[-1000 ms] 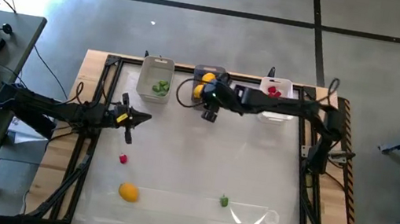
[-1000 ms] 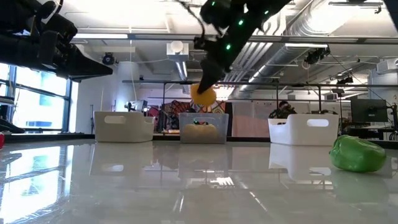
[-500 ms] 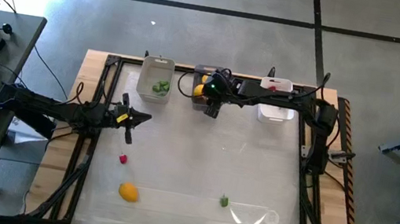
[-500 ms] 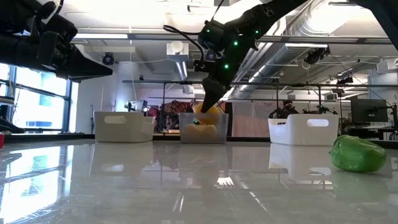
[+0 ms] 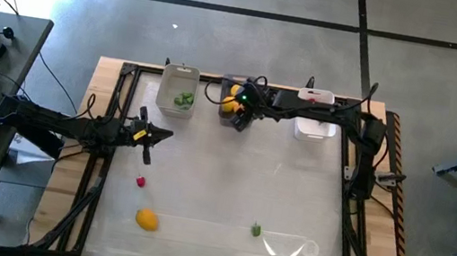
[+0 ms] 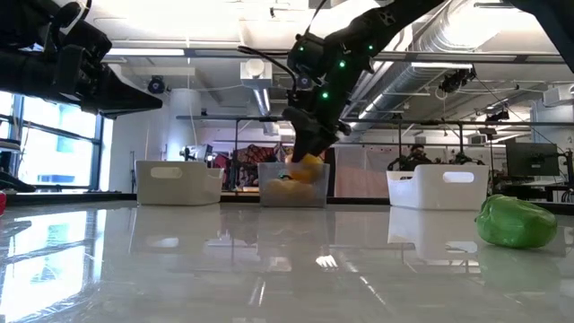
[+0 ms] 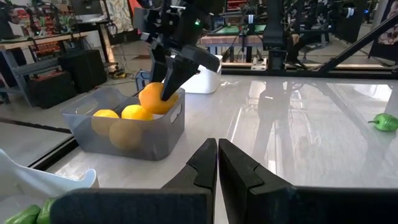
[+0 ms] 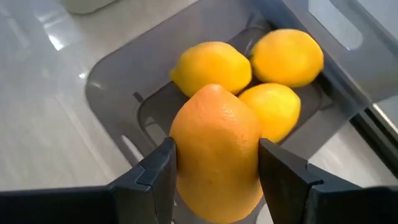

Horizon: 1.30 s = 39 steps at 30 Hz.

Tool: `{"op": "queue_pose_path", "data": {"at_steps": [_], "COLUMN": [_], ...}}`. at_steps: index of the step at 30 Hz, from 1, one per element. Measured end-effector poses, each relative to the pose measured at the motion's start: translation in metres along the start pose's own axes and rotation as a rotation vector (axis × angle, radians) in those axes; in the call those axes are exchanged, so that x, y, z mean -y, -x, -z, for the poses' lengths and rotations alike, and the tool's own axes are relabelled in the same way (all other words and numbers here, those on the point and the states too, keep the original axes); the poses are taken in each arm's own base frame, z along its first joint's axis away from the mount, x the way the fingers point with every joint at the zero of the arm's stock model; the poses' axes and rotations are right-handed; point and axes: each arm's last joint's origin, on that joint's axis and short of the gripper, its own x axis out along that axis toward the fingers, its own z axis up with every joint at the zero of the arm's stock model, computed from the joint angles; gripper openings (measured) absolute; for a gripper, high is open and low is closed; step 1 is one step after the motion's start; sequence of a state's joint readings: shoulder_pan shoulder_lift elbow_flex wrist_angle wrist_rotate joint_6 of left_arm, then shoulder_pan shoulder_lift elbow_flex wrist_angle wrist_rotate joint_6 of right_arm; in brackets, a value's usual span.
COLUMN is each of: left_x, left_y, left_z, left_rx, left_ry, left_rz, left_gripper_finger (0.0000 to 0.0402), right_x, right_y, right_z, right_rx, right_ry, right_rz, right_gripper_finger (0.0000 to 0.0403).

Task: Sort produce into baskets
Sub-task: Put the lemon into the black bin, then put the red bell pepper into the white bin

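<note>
From above, I see my right gripper [image 5: 233, 111] at twelve o'clock on the table, over the translucent grey plastic basket [image 5: 226, 117], its fingers clamped on a smooth orange oval fruit [image 5: 228, 103]. At eleven o'clock sits a white rectangular tub [image 5: 177, 89] with green pieces [image 5: 184, 100] inside; at one o'clock another white rectangular tub [image 5: 313, 130], partly under my arm. My left gripper [image 5: 148, 134] waits at nine o'clock. A tiny red berry [image 5: 140, 182], a loose orange-yellow fruit [image 5: 147, 219] at seven o'clock and a small green bit [image 5: 256, 230] at six o'clock lie on the white tabletop [image 5: 229, 183].

At table height, the right gripper [image 6: 309, 152] holds the fruit [image 6: 307, 165] at the grey basket's [image 6: 293, 188] rim.

My left wrist camera shows its own fingers [image 7: 205, 167] pressed shut, empty, with the basket [image 7: 127, 127] ahead holding yellow lemons [image 7: 135, 112].

My right wrist camera shows both fingers [image 8: 158, 168] squeezing the fruit [image 8: 216, 149] above three lemons [image 8: 211, 66] in the basket [image 8: 112, 81].
</note>
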<state>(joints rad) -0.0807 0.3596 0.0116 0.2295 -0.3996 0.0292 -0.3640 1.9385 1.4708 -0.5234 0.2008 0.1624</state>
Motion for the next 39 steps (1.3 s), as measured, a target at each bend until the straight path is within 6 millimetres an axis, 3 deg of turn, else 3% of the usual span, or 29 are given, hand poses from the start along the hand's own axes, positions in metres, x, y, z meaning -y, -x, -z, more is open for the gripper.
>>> {"op": "queue_pose_path", "data": {"at_steps": [13,21,26,31,39], "left_x": [0.0,0.0,0.0,0.0,0.0], "left_y": [0.0,0.0,0.0,0.0,0.0], "left_z": [0.0,0.0,0.0,0.0,0.001], "left_rx": [-0.001,-0.001,-0.001,-0.001,-0.007], "left_ry": [0.0,0.0,0.0,0.0,-0.002], "left_rz": [0.0,0.001,0.0,0.0,0.01], "left_gripper_finger": [0.0003,0.0003,0.0003,0.0003,0.0003], "right_x": [0.015,0.015,0.015,0.008,-0.015], "right_y": [-0.003,-0.003,-0.001,0.025,0.086], "right_z": [0.001,0.001,0.001,-0.004,0.008], "right_rx": [-0.037,-0.035,-0.033,0.029,0.081], "right_ry": [-0.115,-0.094,-0.033,0.064,0.228], "right_rz": [0.025,0.024,0.023,0.08,0.119], "right_gripper_finger": [0.0178,0.026,0.0269,0.0208,0.0015]}}
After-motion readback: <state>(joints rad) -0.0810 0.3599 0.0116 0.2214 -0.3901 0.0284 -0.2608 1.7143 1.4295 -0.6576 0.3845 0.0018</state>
